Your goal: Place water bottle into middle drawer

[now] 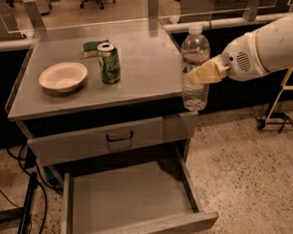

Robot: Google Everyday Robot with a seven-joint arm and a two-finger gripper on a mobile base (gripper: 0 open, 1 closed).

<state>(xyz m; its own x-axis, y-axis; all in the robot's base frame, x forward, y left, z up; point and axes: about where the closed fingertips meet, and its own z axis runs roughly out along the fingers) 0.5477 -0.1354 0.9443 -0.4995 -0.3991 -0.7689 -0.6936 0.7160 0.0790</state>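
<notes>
The water bottle (194,69) is clear and ribbed with a white cap. It hangs upright in the air at the right front corner of the cabinet top, its base below the top's edge. My gripper (199,74) comes in from the right on a white arm and is shut on the bottle's middle with tan fingers (206,72). The middle drawer (130,201) is pulled out below and to the left, a shallow grey tray with a bare bottom.
On the cabinet top (144,66) stand a white bowl (63,76), a green drink can (108,62) and a green-yellow sponge (91,46). The shut upper drawer front with a dark handle (119,137) sits above the open drawer. Cables (24,210) lie at left, a wheeled stand (276,117) at right.
</notes>
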